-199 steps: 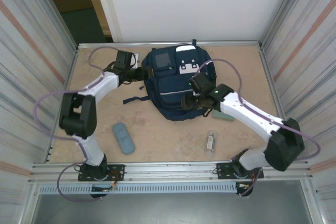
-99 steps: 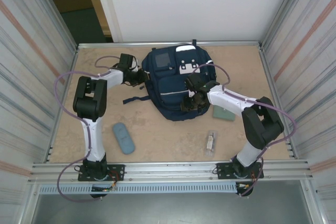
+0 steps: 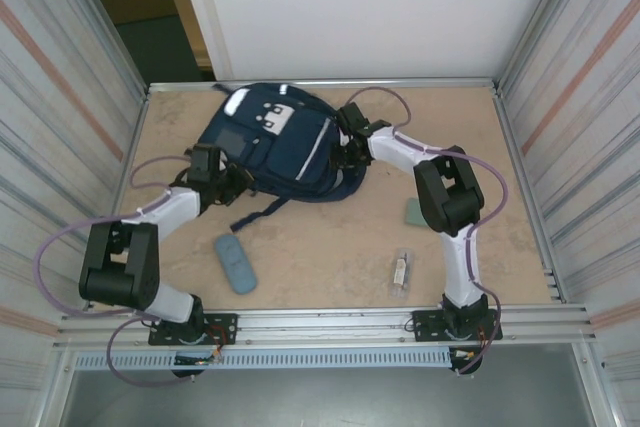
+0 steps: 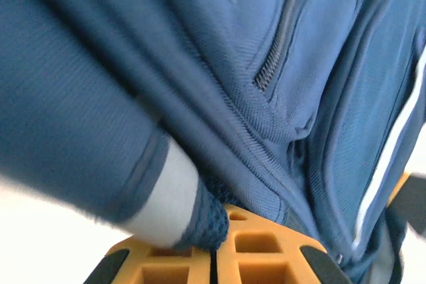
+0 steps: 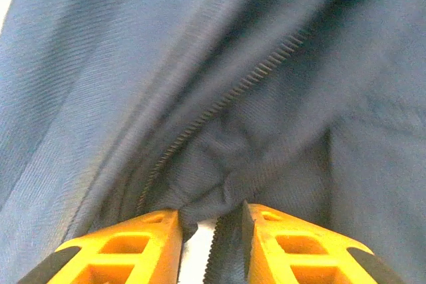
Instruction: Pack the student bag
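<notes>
The student bag (image 3: 275, 142) has swung left and towards the far edge of the table (image 3: 330, 247) since half a second ago, turning so its white patches now face the far-left corner; both arms have gone with it, the left arm (image 3: 150, 212) folding back low on its own side, the right arm (image 3: 410, 152) reaching further across. I read this as a two-handed drag, each side pinching cloth so the bag turns as one piece rather than crumpling; likely I am squaring it up or pulling an opening apart before anything goes in, though no wide opening shows yet. The left jaws are closed tight on a fold of navy mesh (image 4: 210, 214) at the bag's near-left edge, just beside the loose strap (image 3: 262, 209); the right jaws are clamped on fabric beside a zipper (image 5: 219, 104) on the bag's right edge, the thin slot between them filled with cloth. So the bag lies between the two grips, touching both. Out on the table, apart from the bag: a blue-grey case (image 3: 235, 262), a green block (image 3: 413, 212) partly behind the right arm, a small clear packet (image 3: 400, 269); packing proper, I judge, has not begun.
</notes>
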Tool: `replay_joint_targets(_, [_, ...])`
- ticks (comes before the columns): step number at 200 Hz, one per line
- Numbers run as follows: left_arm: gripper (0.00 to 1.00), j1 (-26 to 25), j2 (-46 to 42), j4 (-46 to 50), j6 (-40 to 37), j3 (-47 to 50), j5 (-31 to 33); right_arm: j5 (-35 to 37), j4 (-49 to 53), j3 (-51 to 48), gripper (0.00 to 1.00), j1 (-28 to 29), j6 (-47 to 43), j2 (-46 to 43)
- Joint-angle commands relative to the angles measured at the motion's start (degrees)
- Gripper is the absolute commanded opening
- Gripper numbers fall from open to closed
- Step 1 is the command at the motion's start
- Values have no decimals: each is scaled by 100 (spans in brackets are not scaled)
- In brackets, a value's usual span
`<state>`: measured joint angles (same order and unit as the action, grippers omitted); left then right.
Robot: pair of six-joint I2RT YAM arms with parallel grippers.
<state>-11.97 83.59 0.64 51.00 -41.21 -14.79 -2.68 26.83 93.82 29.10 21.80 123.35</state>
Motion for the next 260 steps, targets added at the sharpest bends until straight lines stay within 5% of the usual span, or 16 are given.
replay_joint_targets(1, [6,-757,-184,-507,1212,310,-22,-273,-287,307,36,-117,32,128])
replay_joint_targets(28, [6,-1132,-230,-520,1964,272,52,-500,-758,-561,43,-155,349,-965])
replay_joint_targets(61, [6,-1308,-437,5,2422,6,65,-656,-1716,-2965,46,92,453,-2890])
replay_joint_targets(94, [7,-1310,-508,602,2530,-325,-151,-504,-1756,-4151,55,1222,-3,-3977])
replay_joint_targets(138, [8,-1317,-417,667,2755,-452,-975,134,-2427,-3767,52,2333,349,-3175])
replay_joint_targets(205, [8,-1316,-535,809,2713,-458,-1527,1771,-3848,-3356,47,2678,394,-1919])
replay_joint_targets(260, [8,-1242,-653,1191,2447,-561,-1219,2384,-3737,-3312,7,2723,328,-1827])
